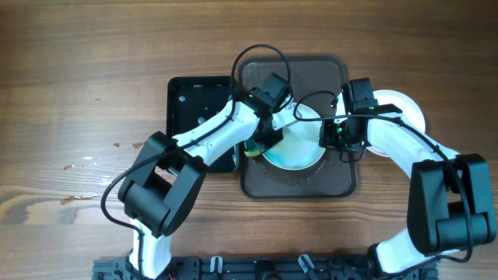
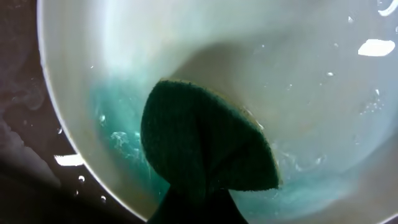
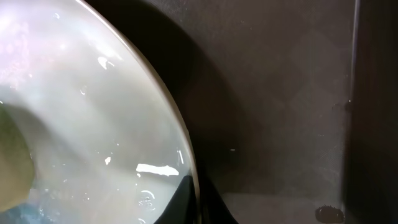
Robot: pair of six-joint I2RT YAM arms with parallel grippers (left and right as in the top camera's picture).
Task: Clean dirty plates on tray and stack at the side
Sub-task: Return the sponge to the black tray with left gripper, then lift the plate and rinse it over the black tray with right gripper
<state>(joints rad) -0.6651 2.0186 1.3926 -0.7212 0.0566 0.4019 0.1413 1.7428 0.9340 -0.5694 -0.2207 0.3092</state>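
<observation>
A white plate (image 1: 299, 148) with a pale blue wet smear lies on the dark brown tray (image 1: 342, 183). My left gripper (image 1: 257, 144) is shut on a green sponge (image 2: 205, 143) that presses on the plate's smeared inside (image 2: 118, 124). My right gripper (image 1: 336, 140) is shut on the plate's right rim (image 3: 189, 168), one finger on each side of the edge. A plain white plate (image 1: 408, 109) lies on the table to the right of the tray, partly under my right arm.
A smaller glossy black tray (image 1: 194, 101) lies to the left of the brown tray, under my left arm. Wet spots mark the wooden table (image 1: 78, 165) at the left. The brown tray's floor (image 3: 292, 112) shows beside the plate.
</observation>
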